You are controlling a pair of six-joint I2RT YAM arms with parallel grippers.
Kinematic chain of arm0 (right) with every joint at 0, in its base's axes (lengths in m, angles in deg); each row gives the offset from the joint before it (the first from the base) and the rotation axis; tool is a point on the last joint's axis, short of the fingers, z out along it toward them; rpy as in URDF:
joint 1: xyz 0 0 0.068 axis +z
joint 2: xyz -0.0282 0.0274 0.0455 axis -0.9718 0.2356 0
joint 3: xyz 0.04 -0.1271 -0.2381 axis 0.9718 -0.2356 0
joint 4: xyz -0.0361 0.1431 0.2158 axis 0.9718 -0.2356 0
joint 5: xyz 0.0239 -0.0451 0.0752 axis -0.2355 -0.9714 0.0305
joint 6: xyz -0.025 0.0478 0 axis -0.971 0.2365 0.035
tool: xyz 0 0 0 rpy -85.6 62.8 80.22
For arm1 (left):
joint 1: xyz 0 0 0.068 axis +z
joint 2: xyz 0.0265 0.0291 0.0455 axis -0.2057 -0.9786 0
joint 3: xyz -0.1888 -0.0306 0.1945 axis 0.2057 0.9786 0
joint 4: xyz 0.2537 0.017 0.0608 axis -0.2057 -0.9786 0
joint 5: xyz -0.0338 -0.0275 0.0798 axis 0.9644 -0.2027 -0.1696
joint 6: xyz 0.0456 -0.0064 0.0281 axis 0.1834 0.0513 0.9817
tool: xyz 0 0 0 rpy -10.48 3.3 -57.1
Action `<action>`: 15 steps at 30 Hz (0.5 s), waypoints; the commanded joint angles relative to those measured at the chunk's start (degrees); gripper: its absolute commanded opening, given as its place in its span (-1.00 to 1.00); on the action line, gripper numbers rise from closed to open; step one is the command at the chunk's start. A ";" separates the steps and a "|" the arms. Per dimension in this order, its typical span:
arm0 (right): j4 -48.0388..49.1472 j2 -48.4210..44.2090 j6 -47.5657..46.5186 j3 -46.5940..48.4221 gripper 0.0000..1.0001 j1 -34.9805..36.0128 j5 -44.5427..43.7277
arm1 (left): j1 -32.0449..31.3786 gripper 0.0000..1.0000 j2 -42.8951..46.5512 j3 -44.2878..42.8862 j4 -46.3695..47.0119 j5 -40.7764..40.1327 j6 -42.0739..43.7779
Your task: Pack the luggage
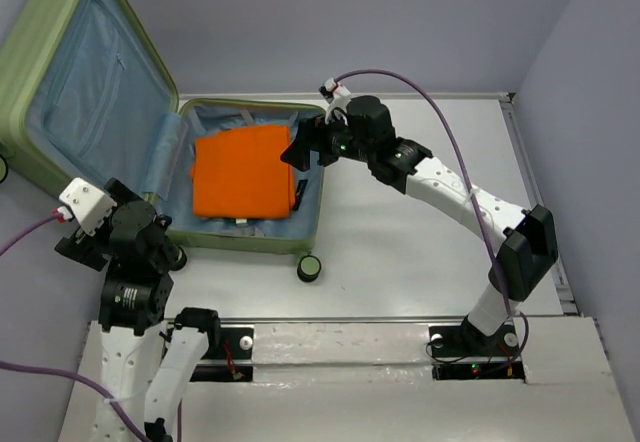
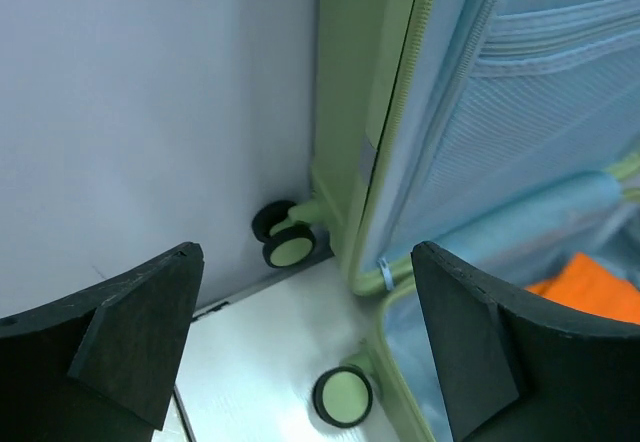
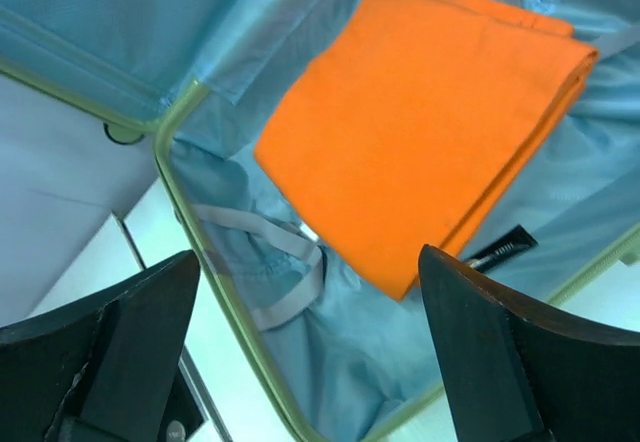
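Observation:
The light-green luggage (image 1: 60, 37) lies open at the back left, its lid leaning up against the wall, pale blue lining showing. A folded orange cloth (image 1: 243, 170) lies in its lower half (image 1: 312, 207); it also shows in the right wrist view (image 3: 420, 132). My right gripper (image 1: 300, 152) is open and empty, hovering over the suitcase's right edge beside the cloth. My left gripper (image 1: 95, 237) is open and empty by the suitcase's near left corner, with caster wheels (image 2: 343, 395) below it in the left wrist view.
A black-and-green caster wheel (image 1: 310, 268) sticks out at the suitcase's near right corner. Grey straps (image 3: 265, 247) lie on the lining. A black tag with a zip pull (image 3: 500, 250) sits beside the cloth. The table's back edge (image 1: 420, 95) meets the wall.

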State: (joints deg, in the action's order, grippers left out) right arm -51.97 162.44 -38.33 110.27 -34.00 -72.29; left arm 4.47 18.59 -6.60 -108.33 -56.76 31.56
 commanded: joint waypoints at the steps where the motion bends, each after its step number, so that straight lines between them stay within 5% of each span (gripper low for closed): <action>1: 2.47 -2.06 -5.20 -6.73 0.95 0.08 -0.32 | 1.24 0.95 -9.26 0.45 9.99 -11.41 2.81; 6: 2.56 -5.39 -7.14 -12.97 0.97 -1.76 -2.96 | 14.65 0.83 -19.01 -4.54 17.02 -1.41 6.87; 9: 2.82 -6.28 -7.23 -14.91 0.97 -2.37 -2.79 | 16.54 0.78 -22.89 -8.06 14.93 1.59 5.29; 13: 3.17 -5.59 -6.79 -15.26 0.97 -2.38 -5.41 | 17.07 0.26 -26.68 -12.55 15.09 1.69 5.71; 15: 2.91 -4.09 -5.74 -15.17 0.99 -2.38 -8.65 | 16.98 0.21 -27.39 -12.65 16.14 1.16 7.20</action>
State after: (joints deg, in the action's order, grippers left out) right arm -51.67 159.49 -43.84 94.70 -36.27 -75.63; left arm 21.04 -8.84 -15.47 -97.11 -54.00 37.74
